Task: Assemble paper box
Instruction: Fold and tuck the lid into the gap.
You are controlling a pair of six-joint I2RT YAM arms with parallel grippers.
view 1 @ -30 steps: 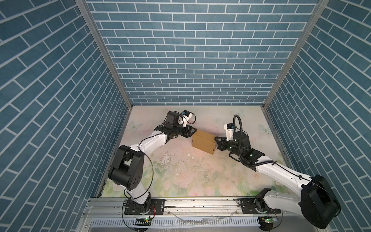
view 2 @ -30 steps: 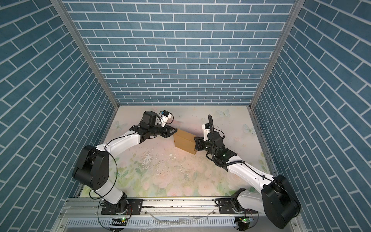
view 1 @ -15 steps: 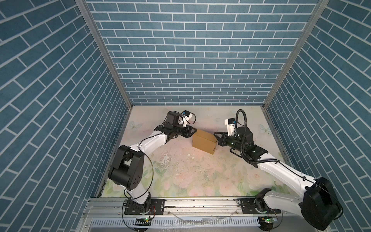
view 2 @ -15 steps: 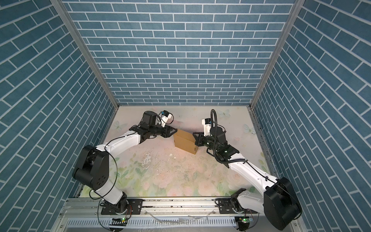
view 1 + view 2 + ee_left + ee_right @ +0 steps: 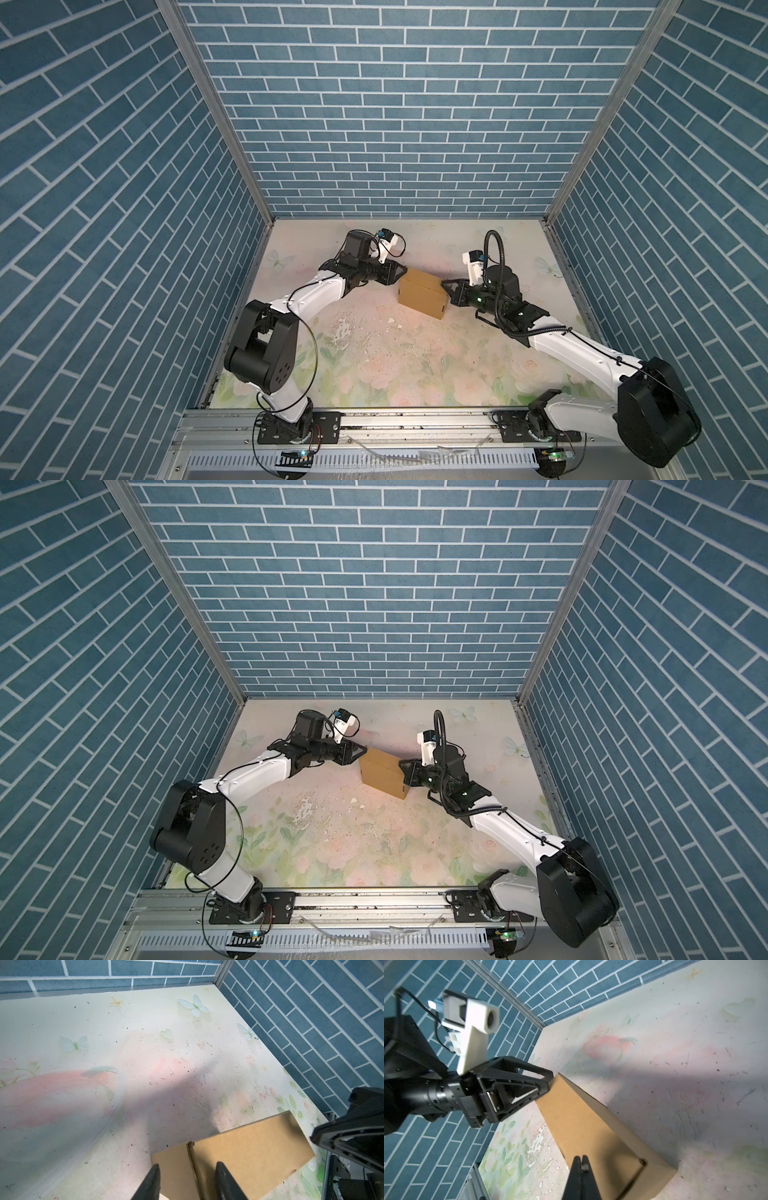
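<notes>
Paper box [image 5: 422,293]: folded to closed shape, on table [image 5: 374,357] mid-rear, betw. both claws. Chg: right claw [image 5: 444,284] has barely moved vs. a sec. ago; tips together, now at box's right top edge. Prob. tucking or pressing last flap, so assembly nr. done. Left claw [image 5: 402,272]: unmoved, jaws apart, tips at box's left end, prob. bracing. Box: no shift.

Bright overhead light; soft grey shadows cross the tabletop [image 5: 176,1093]; paper box [image 5: 591,1126] slightly blurred in right wrist view.
</notes>
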